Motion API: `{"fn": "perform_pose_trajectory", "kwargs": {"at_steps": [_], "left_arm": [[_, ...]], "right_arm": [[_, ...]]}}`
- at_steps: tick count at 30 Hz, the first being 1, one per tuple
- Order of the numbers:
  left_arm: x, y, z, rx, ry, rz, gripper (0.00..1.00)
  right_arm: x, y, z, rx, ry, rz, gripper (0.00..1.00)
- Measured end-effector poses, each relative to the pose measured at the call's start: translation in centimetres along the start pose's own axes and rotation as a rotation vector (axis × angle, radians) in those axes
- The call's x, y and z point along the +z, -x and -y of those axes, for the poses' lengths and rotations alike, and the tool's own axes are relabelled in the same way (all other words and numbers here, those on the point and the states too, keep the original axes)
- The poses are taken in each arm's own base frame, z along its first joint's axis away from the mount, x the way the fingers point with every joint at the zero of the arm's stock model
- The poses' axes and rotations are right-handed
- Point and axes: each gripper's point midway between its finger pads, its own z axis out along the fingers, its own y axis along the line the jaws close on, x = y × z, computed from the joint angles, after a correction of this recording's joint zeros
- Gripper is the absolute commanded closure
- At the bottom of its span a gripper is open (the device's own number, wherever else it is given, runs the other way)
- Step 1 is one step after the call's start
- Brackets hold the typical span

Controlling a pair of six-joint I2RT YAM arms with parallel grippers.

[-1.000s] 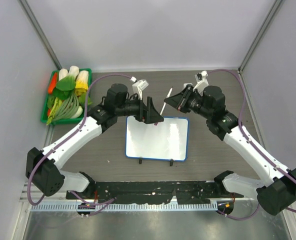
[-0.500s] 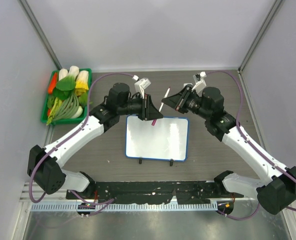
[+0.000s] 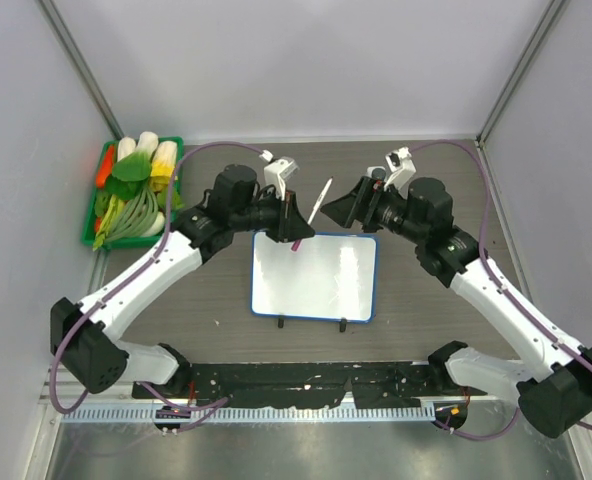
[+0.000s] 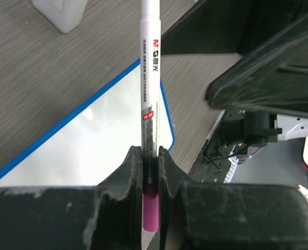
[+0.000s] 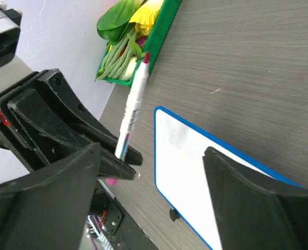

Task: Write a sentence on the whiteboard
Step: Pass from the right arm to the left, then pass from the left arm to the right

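The whiteboard (image 3: 314, 285) lies flat on the worktop (image 3: 206, 300), just below and in front of both hands, and its face is blank: nothing is written on it yet. The marker (image 3: 314, 210) is in the left hand (image 3: 294, 228), clenched around the lower barrel. Its pink end points down toward the board's far edge, and its white barrel slants up and away toward the right hand (image 3: 338, 211). The right hand is spread wide and holds nothing, with the marker's free end just in front of it.

Writing has not begun, and this looks like the preparation step, either passing the marker across or pulling off a cap. The next move would need the right hand to draw away from the free end, while the left hand holds firm so the barrel does not twist.

The left wrist view shows the fingers (image 4: 128, 172) pressed tight on the barrel and the pink part sitting behind them, which is also visible in the overhead view. The right wrist view shows its own fingers (image 5: 45, 203) well apart, a small dark pink tip on the marker's far end, and the green tray (image 5: 162, 28) of vegetables beyond. No view settles whether a cap is on.
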Motion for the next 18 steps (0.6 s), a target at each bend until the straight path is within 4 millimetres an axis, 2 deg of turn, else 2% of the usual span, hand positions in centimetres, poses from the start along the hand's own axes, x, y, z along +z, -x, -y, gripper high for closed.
{"fn": "perform_pose_trajectory", "kwargs": {"at_steps": [2, 5, 10, 14, 18], "left_arm": [[-1.1, -0.1, -0.2, 0.037, 0.034, -0.008, 1.0], [-3.1, 0.0, 0.1, 0.102, 0.07, -0.027, 1.0], [-6.2, 0.0, 1.1, 0.215, 0.091, -0.094, 1.0], [-8.0, -1.5, 1.2, 0.281, 0.096, -0.192, 1.0], [-9.1, -3.6, 1.3, 0.307, 0.067, -0.292, 1.0]], "right_arm": [[-0.8, 0.3, -0.1, -0.048, -0.003, 0.01, 0.02], [-2.1, 1.2, -0.6, -0.134, -0.004, 0.029, 0.01], [-3.6, 3.3, -3.3, -0.31, 0.076, 0.043, 0.0], [-4.4, 3.9, -5.0, -0.405, 0.154, -0.007, 0.01], [-4.1, 3.9, -5.9, -0.445, 0.258, -0.081, 0.01]]}}
